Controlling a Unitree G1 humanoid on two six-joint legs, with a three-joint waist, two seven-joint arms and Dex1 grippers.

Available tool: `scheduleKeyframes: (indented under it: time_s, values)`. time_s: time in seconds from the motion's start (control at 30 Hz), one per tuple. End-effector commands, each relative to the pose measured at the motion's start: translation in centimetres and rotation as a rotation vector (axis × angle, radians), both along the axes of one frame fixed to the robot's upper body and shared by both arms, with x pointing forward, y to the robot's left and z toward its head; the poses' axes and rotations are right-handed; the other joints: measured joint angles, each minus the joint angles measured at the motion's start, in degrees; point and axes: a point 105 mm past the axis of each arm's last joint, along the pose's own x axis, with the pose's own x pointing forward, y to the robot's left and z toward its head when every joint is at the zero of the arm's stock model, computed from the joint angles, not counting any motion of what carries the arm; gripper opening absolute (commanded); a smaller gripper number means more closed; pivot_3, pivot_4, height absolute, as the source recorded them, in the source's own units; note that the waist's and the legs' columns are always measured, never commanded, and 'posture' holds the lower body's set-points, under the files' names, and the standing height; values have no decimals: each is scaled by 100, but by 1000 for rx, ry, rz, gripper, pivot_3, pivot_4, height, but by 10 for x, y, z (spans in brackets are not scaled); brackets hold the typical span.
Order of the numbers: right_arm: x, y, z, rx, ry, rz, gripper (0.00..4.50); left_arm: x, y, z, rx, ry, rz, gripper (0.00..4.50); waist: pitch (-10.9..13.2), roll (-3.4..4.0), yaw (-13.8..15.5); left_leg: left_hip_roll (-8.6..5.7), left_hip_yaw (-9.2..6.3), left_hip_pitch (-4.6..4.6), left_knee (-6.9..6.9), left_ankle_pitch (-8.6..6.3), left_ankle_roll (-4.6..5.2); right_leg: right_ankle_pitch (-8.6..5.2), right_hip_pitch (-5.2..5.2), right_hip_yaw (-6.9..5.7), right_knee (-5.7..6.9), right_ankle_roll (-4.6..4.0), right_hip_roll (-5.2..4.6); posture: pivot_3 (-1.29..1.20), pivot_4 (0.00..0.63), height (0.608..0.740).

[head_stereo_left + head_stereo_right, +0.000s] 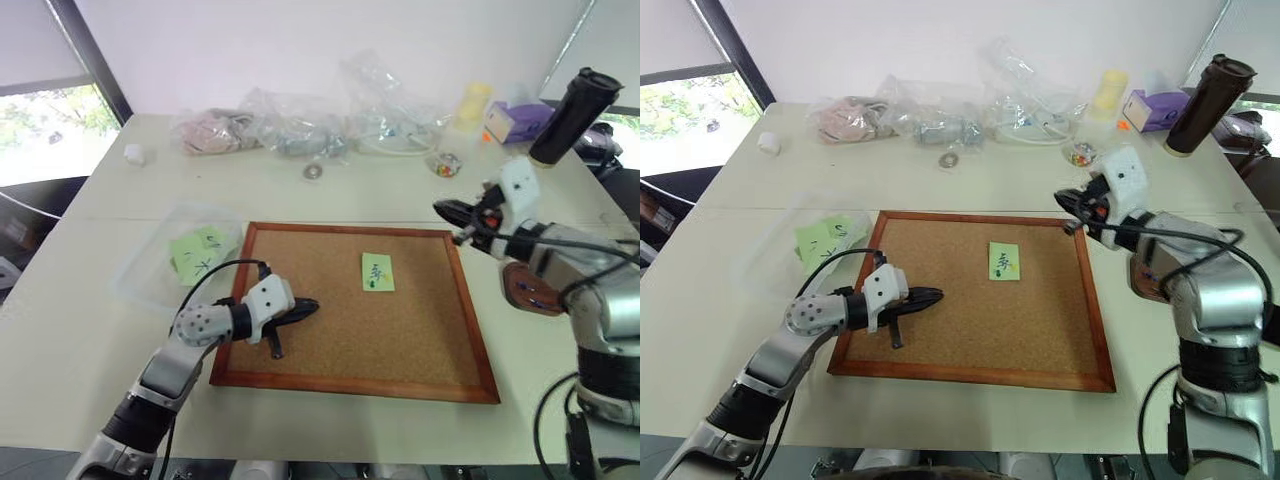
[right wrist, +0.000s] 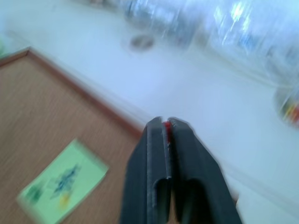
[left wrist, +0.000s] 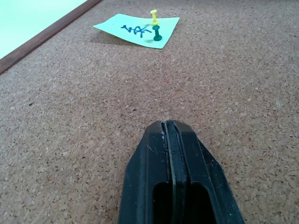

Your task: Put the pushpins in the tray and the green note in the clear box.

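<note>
A green note (image 1: pixel 377 271) lies on the corkboard (image 1: pixel 350 345), held by a yellow pushpin (image 3: pixel 153 16) and a green pushpin (image 3: pixel 157 35). My left gripper (image 1: pixel 312 305) rests shut and empty on the cork, left of the note. My right gripper (image 1: pixel 440 207) is raised over the board's far right corner, shut on a red pushpin (image 2: pixel 166 125) that shows between its tips. The brown tray (image 1: pixel 525 292) sits right of the board, partly hidden behind my right arm. The clear box (image 1: pixel 150 285) stands left of the board with green slips (image 1: pixel 198 250) inside.
Crumpled plastic bags (image 1: pixel 300 125) line the back of the table, with a tape roll (image 1: pixel 313 171) and a jar of coloured bits (image 1: pixel 446 163) in front. A dark tumbler (image 1: pixel 575 115), a purple box (image 1: pixel 515 120) and a yellow cup (image 1: pixel 472 100) stand at the back right.
</note>
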Motion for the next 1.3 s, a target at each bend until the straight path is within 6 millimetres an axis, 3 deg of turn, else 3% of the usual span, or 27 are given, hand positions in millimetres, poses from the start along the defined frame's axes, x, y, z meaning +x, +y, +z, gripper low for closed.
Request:
scheduleKeyframes:
  time_s: [0.03,0.33,0.6,0.7,0.77,0.87,0.93,1.3]
  values:
    - [-17,-43,10,-39,-30,-142,44,-8,7,-29,72,105,14,0,0,1,7,0,1,1,0,0,0,0,1,0,0,0,0,0,150,740]
    - [-40,-117,-25,-114,88,-389,44,-10,5,-33,75,113,-3,0,-28,46,-18,0,6,14,0,-6,12,0,15,2,-1,0,4,0,150,740]
    - [-36,-135,-42,-78,114,-450,44,-11,4,-33,68,107,4,0,-31,51,-18,0,7,13,1,-8,15,0,15,3,-1,0,6,0,150,740]
    - [-35,-138,-46,-73,118,-460,947,-11,4,-32,67,105,4,0,-31,51,-18,0,7,13,2,-8,15,0,15,3,-1,0,6,0,150,740]
    - [-36,-135,-49,-59,128,-447,1803,-11,5,-32,69,105,5,0,-31,51,-18,0,7,13,2,-8,15,0,15,3,-1,0,6,0,150,740]
    - [-37,-135,-54,-46,146,-448,3557,-10,6,-32,72,103,8,0,-32,52,-18,0,7,13,2,-8,15,0,15,3,-1,0,6,0,150,740]
    - [-38,-135,-56,-45,149,-455,4426,-10,6,-31,71,102,8,0,-32,52,-18,0,7,13,2,-8,15,0,16,3,-2,0,6,0,150,740]
    - [-38,-109,-72,205,215,-438,4426,-8,4,-29,68,94,8,0,-34,55,-18,0,6,12,2,-8,15,0,15,4,-2,0,5,0,150,740]
